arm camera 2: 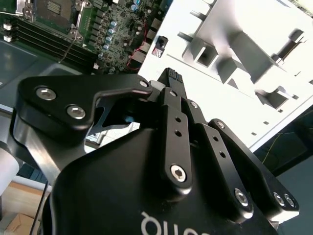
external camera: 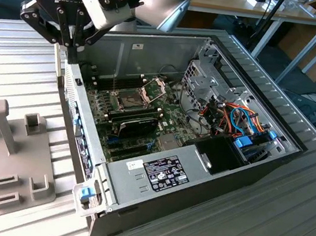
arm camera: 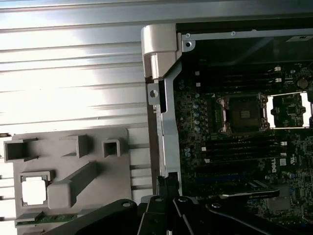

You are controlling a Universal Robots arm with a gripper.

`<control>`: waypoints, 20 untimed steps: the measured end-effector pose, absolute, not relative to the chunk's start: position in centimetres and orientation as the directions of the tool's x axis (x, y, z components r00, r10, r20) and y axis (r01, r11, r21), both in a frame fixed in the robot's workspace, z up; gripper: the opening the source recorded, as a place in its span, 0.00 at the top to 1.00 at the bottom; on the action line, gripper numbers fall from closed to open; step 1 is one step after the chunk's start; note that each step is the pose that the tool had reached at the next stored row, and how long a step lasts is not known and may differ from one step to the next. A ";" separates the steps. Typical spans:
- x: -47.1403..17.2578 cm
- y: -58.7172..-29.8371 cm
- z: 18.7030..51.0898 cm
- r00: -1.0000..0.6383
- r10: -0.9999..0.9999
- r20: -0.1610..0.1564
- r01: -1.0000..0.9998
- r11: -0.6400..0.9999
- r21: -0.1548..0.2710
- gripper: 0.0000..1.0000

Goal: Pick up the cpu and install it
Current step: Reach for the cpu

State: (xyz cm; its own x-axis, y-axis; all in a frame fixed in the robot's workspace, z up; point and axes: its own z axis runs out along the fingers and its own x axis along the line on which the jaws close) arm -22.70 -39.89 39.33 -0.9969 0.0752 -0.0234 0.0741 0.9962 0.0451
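Grey ribbed table [external camera: 16,47] holds fixture [external camera: 25,156] with cpu [arm camera: 34,190].

You get strong glare on the ribbed table [arm camera: 73,93] in the first wrist view, where the cpu [arm camera: 34,190] washes out white and the case interior [arm camera: 234,49] sits in shadow. The fixture plate [arm camera 2: 234,54] blows out in the second wrist view.

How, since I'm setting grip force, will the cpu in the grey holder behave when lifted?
The cpu looks thin, flat and square, so probably stiff and light. Its glaring top suggests smooth metal, possibly slippery. It sits in a recess of the grey holder, so a sideways nudge likely won't shift it.
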 end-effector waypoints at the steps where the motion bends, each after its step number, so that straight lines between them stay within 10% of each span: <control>1: -22.9 -39.9 39.3 -0.997 0.075 -0.023 0.074 0.996 0.045 0.89; 20: -27.3 -39.9 39.3 -0.997 0.075 -0.024 0.074 0.996 0.045 0.89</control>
